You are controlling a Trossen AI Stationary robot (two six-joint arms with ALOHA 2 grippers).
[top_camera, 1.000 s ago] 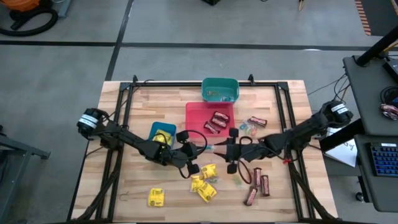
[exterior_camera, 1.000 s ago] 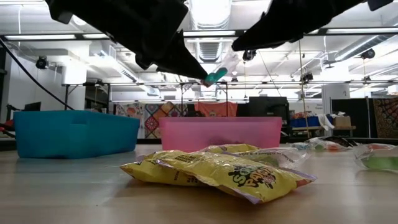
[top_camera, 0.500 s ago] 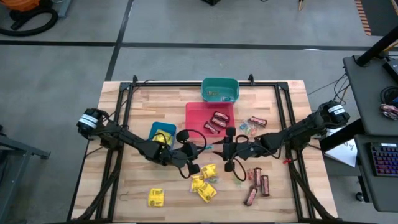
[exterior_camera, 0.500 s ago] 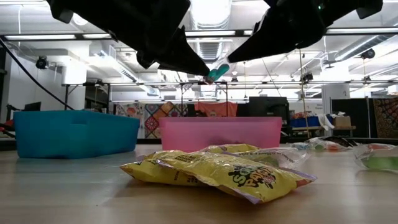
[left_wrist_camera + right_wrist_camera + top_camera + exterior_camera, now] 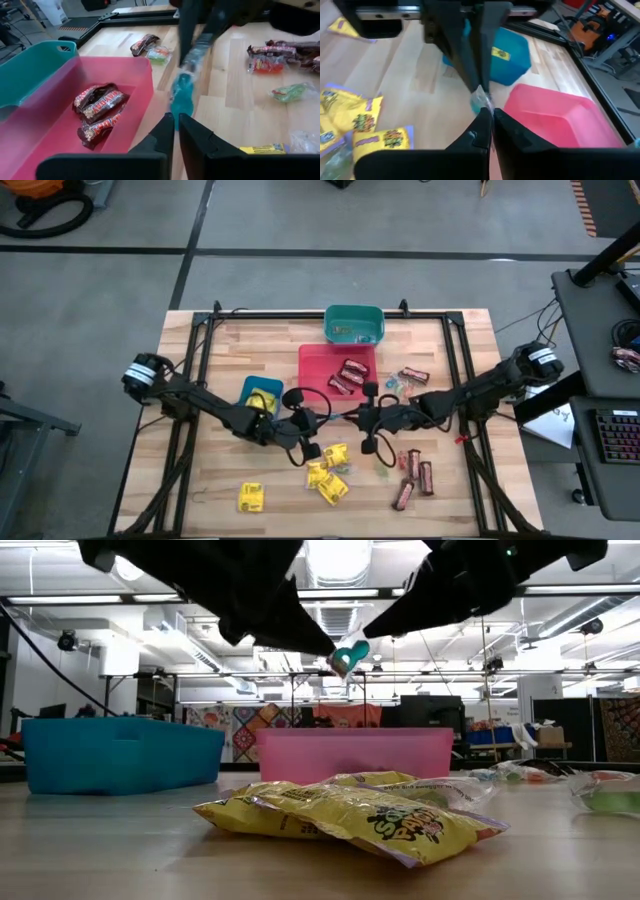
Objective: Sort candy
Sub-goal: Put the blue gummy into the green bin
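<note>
Nearest the front edge of the wooden slat desk [image 5: 200, 490] lies a lone bright yellow square candy packet [image 5: 251, 498]. A cluster of similar yellow packets [image 5: 328, 475] sits just beyond it toward centre; in the low view these fill the foreground. To the right, several dark brown-red oblong bars [image 5: 414, 477] lie loose on the boards.

Above mid-desk, both arms meet over one item. The left hand [image 5: 335, 419] is clenched on one end of a small teal-blue wrapped sweet [image 5: 349, 658], fingers pinched close together around it in the left wrist view [image 5: 182, 97]. The right hand [image 5: 352, 418] is clenched on the opposite end of the same sweet, fingers nearly touching around its clear twisted wrapper. The sweet hangs in the air, clear of the desk, just beside the near edge of the red plastic bin [image 5: 312, 375].

The small blue plastic bin [image 5: 246, 388] stands to the left, holding a yellow packet. The red bin holds three brown-red bars [image 5: 97, 112]. Right of it, small green and red wrapped pieces [image 5: 397, 384] and another brown-red bar [image 5: 413, 375] lie on the boards. The teal plastic bin [image 5: 354, 318] sits at the far edge, touching the red bin.
</note>
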